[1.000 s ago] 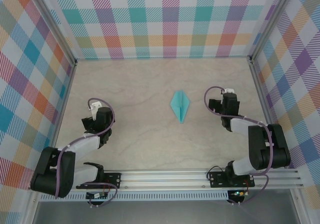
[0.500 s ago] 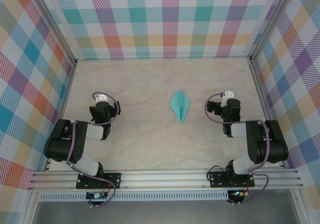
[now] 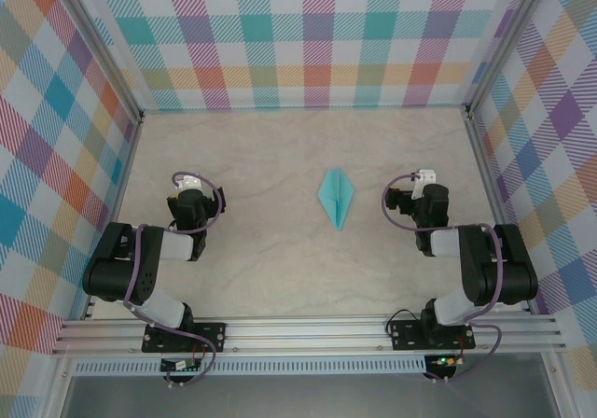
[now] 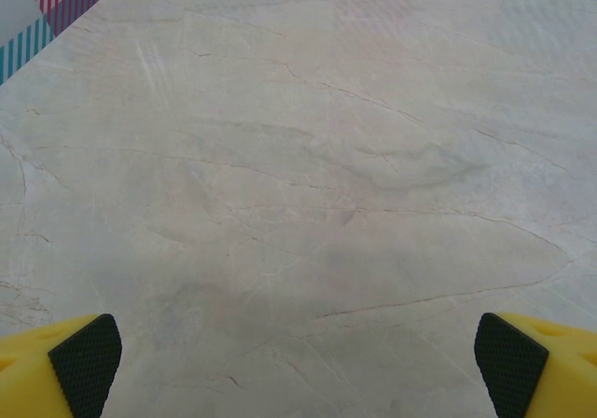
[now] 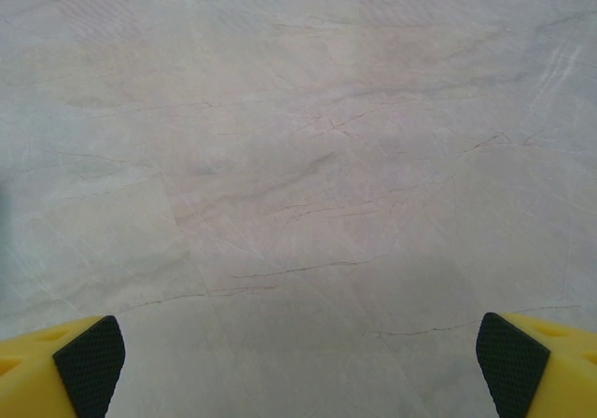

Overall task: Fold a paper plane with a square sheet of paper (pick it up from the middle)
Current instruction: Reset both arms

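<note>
The square sheet of paper lies folded as a turquoise paper plane (image 3: 336, 197) flat on the table's middle, its sharp nose toward the near edge. My left gripper (image 3: 189, 187) rests low at the left, well apart from the plane. In the left wrist view my left gripper (image 4: 298, 367) is open, its yellow fingers (image 4: 84, 362) wide apart over bare table. At the right my right gripper (image 3: 424, 180) stands about a gripper's width from the plane. In the right wrist view my right gripper (image 5: 298, 367) is open too, with nothing between its fingers (image 5: 508, 362).
The beige marble-pattern table (image 3: 261, 147) is walled on three sides by checked panels (image 3: 308, 35). An aluminium rail (image 3: 308, 329) with both arm bases runs along the near edge.
The left arm has reached forward, away from its base, the right one has barely moved, then both held still. The paper plane has not moved. Both grippers stay open.
</note>
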